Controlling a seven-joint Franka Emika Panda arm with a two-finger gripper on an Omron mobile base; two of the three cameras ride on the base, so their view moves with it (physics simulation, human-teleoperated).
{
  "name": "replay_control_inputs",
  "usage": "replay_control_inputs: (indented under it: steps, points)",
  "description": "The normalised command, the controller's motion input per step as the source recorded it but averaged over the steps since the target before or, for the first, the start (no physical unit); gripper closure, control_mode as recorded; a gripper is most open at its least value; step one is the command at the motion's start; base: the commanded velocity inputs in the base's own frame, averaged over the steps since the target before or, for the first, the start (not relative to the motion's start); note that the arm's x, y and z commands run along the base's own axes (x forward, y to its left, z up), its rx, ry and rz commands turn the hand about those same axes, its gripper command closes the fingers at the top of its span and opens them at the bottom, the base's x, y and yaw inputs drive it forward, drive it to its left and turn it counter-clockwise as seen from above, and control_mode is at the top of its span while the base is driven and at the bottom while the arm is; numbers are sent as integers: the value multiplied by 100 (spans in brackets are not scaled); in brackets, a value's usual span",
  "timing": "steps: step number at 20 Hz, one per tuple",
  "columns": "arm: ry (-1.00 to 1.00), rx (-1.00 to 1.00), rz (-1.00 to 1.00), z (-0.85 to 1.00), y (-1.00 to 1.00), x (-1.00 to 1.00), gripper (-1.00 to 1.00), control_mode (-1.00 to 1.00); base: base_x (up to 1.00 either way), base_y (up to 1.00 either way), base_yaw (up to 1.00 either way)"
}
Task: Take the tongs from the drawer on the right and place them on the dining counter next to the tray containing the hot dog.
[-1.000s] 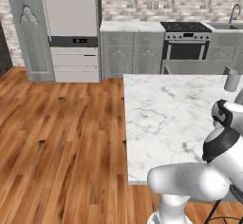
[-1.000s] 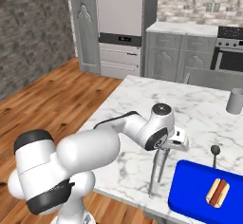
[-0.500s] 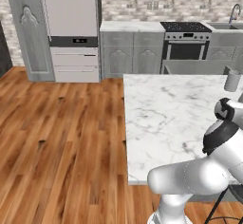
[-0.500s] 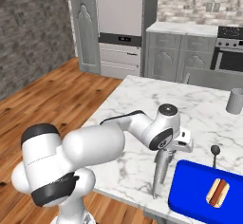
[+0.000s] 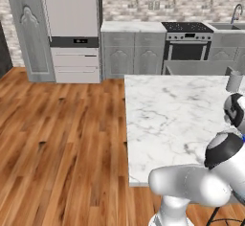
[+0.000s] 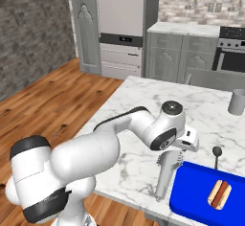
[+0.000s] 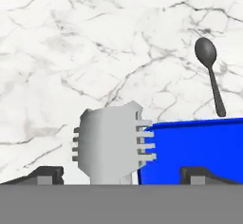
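Gripper [image 7: 121,173] over near edge of counter [image 6: 143,105], fingers [image 7: 45,174] spread wide apart, clamped on nothing. Tongs [image 6: 167,172] lay flat on marble between fingers, grey toothed head [image 7: 111,144] touching left rim of tray [image 6: 191,194]. Hot dog [image 6: 219,193] sat in tray. Black spoon [image 7: 211,73] lay just beyond tray. Grey cup [image 6: 236,101] stood at far right.

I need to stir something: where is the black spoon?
In the right base view, the black spoon lies on the dining counter, just beyond the blue tray.
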Motion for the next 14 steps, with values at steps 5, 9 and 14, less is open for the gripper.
replay_control_inputs:
  steps: [5, 9, 14]
  points:
    - [-23, 0, -13, 72, 6, -86, -100, -100, 0, 0, 0]
    - [-30, 0, -9, 66, 42, -100, -100, -100, 0, 0, 0]
    - [-31, -7, -5, 32, 95, -100, -100, -100, 0, 0, 0]
